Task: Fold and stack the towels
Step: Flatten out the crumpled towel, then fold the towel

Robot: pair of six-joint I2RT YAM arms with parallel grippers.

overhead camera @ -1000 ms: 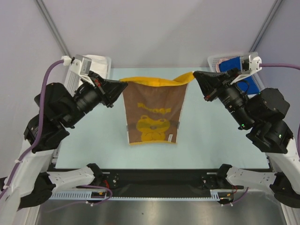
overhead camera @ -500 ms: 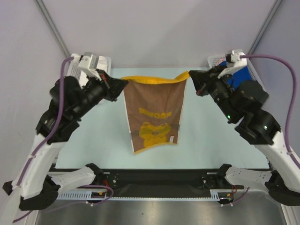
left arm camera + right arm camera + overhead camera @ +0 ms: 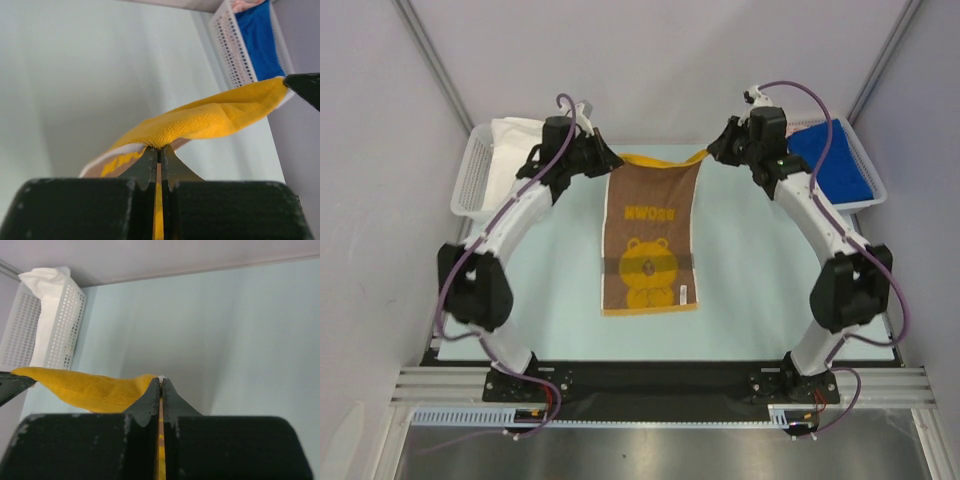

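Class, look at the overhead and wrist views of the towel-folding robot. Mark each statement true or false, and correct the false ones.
1. The left gripper and the right gripper each pinch a far corner of the bear towel. True.
2. The bear towel lies with its print hidden underneath. False: the bear faces up toward the top camera.
3. The blue towel sits in the right basket. True.
4. The white towel is spread flat beside the bear towel. False: it is bunched in the left basket.
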